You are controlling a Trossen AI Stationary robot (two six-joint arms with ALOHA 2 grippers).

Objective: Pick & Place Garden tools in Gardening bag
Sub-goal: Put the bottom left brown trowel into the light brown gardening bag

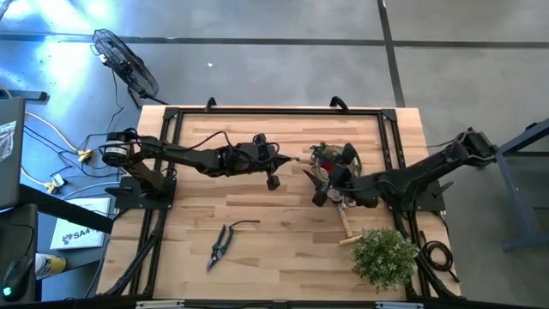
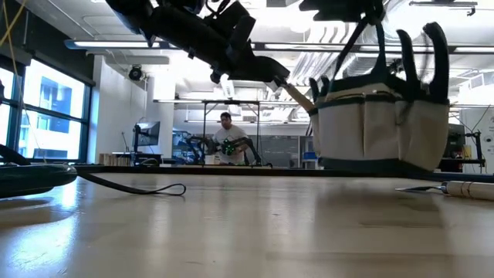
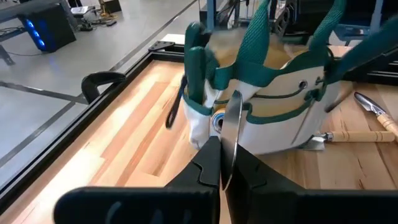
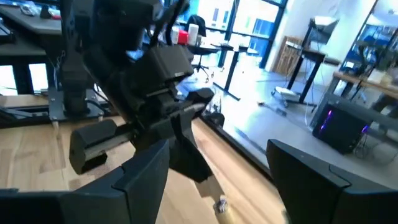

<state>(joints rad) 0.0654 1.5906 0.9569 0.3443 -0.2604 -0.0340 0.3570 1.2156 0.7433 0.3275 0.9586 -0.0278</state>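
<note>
Left claw point(image 3: 225, 163) pinches a trowel point(image 3: 231, 134) beside the gardening bag point(image 3: 273, 118); green handles poke from it. Right claw point(image 4: 217, 171) spread.

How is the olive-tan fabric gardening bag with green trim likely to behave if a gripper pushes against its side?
The olive-tan fabric gardening bag is soft cloth, so its wall would probably dent rather than resist. In the low view it seems to sit on a broad round base, so sliding looks likelier than tipping. Its upright green loop handles would likely flop if nudged.
</note>
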